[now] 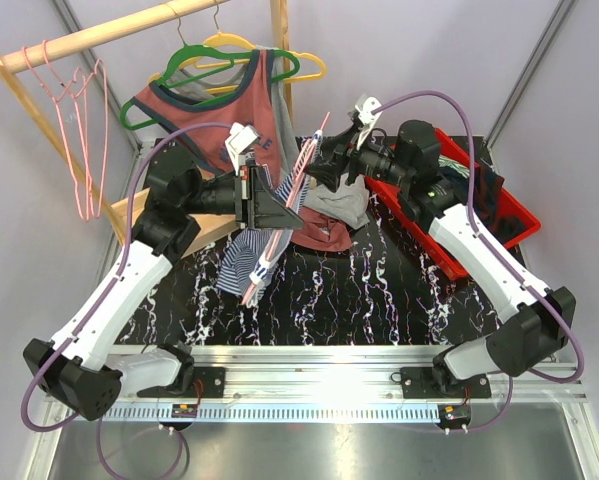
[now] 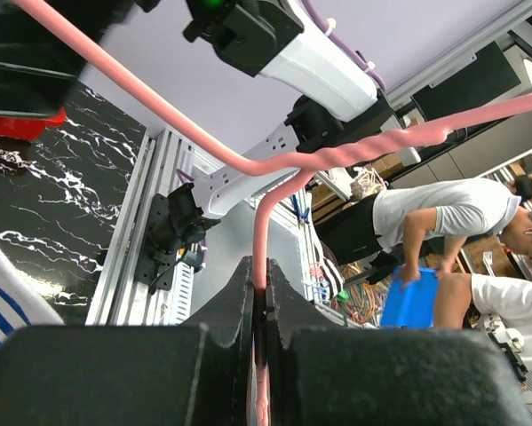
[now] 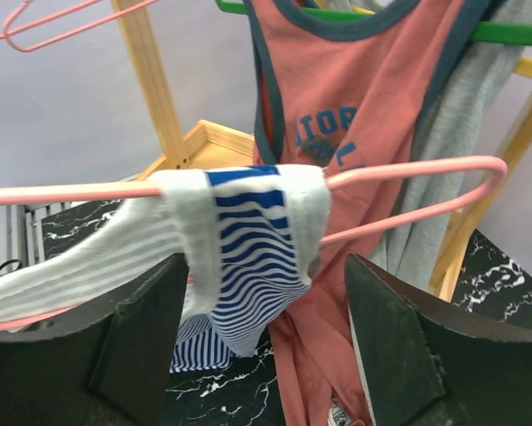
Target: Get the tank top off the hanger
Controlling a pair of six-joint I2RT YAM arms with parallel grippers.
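Left wrist view shows the left tool (image 2: 259, 284) pinching the pink hanger (image 2: 337, 155), while the right tool (image 3: 264, 293) stands spread, the striped tank top (image 3: 248, 231) at its six o'clock.

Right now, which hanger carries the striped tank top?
The pink hanger clamped in the left fingers carries the striped tank top; the green hanger holds a red top instead.

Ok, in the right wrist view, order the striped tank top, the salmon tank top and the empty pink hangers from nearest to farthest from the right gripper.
1. Striped tank top, just ahead, between the right gripper's fingers.
2. Salmon tank top, hanging behind it, centre right.
3. Empty pink hangers, far back, top left corner.
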